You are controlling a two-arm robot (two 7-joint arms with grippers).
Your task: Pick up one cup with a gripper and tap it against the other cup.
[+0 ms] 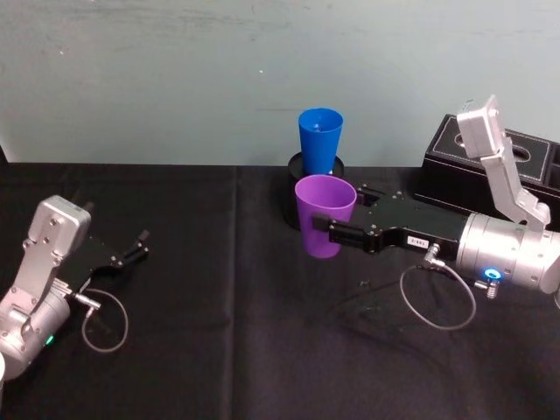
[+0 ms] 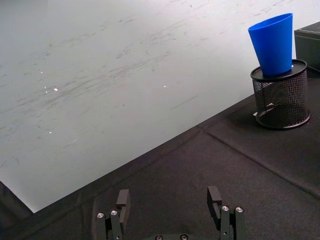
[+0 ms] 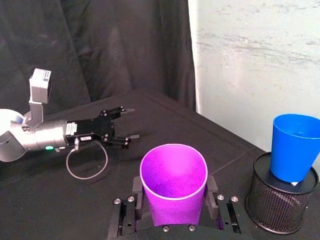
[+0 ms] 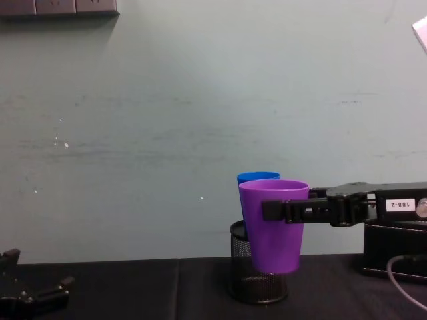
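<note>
You had the right gripper [image 3: 174, 200] clamped on the purple cup [image 4: 273, 227], one finger on either side of its body below the rim, holding it upright and off the black table [image 1: 219, 350], just in front of the wire-mesh pen holder [image 2: 281, 102]. The blue cup [image 1: 320, 140] stood upright on top of that holder, apart from the purple one. Your left gripper [image 2: 170, 200] rested well left of the holder, fingers apart
</note>
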